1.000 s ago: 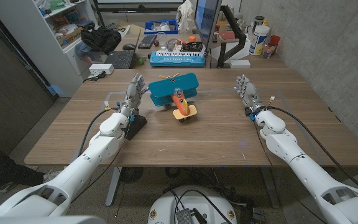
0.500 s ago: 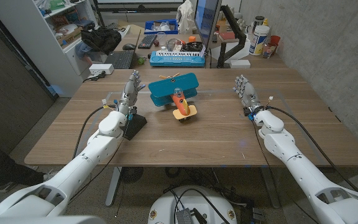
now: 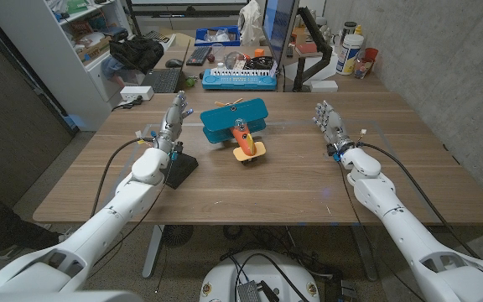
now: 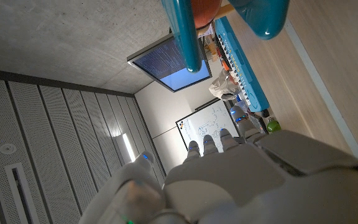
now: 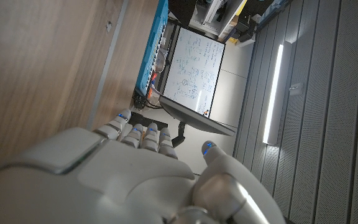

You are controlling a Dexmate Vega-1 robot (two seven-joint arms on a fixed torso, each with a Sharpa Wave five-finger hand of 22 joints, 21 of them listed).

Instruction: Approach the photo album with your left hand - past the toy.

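The left hand [image 3: 173, 126] hovers over the tabletop [image 3: 292, 180] just left of the toy plane [image 3: 236, 126], fingers [image 3: 177, 107] straight, close together and holding nothing. A dark, flat object, perhaps the album [image 3: 180, 169], lies on the tabletop beside the left forearm, nearer the robot than the hand. The right hand [image 3: 329, 124] is raised at the right side, well apart from the toy, its fingers [image 3: 322, 113] slightly spread and holding nothing. A blue bin [image 3: 222, 35] of unclear items sits on a desk behind.
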